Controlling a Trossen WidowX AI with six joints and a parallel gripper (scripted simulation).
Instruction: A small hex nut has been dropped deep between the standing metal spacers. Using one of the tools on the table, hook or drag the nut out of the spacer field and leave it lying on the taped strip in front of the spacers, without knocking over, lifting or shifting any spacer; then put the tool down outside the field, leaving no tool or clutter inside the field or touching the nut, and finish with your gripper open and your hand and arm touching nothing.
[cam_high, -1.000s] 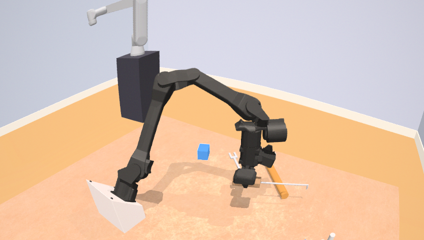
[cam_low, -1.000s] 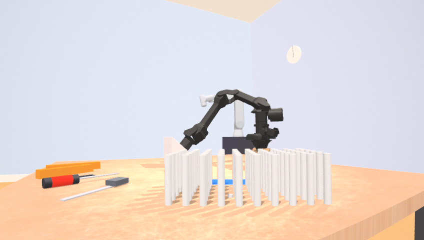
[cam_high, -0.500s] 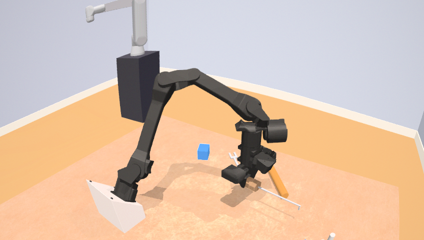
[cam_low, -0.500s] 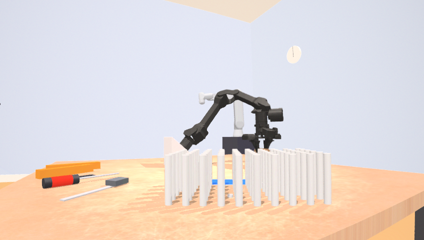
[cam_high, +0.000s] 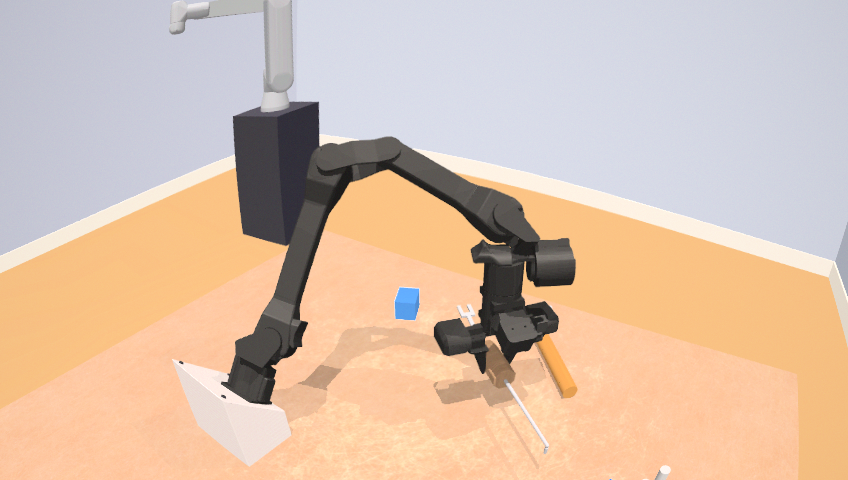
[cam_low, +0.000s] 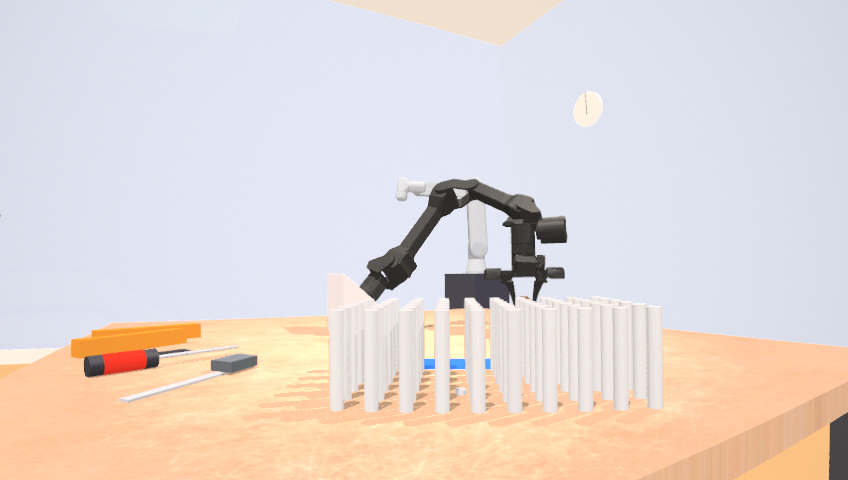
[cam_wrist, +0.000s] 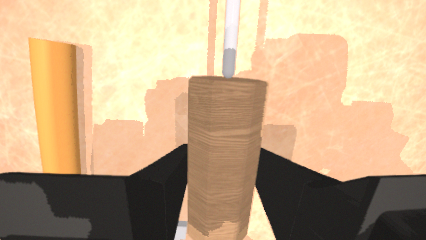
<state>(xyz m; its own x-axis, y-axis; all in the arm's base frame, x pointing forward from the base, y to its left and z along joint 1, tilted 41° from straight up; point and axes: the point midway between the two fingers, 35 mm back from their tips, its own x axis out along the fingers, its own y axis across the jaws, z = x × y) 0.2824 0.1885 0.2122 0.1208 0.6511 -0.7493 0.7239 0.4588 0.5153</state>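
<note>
My gripper (cam_high: 495, 364) (cam_low: 525, 299) (cam_wrist: 219, 151) is shut on the wooden handle (cam_high: 503, 374) (cam_wrist: 225, 120) of a tool, above the table. The tool's thin metal rod (cam_high: 525, 412) (cam_wrist: 231, 30) points away from the fingers and ends in a short bent tip, seen in the top view. The standing white spacers (cam_low: 442, 356) form several rows in the exterior view; only a spacer top (cam_high: 664, 472) shows in the top view. The small pale nut (cam_low: 460, 390) lies on the table between spacers. The blue taped strip (cam_low: 455, 364) shows beyond it through the gaps.
An orange cylinder (cam_high: 558, 368) (cam_wrist: 55, 110) lies beside the gripper, and a fork-ended tool (cam_high: 467, 312) partly behind it. A blue cube (cam_high: 407, 303) stands farther back. Orange bars (cam_low: 133, 342), a red-handled tool (cam_low: 124, 361) and a grey-handled flat tool (cam_low: 234, 362) lie left of the spacers.
</note>
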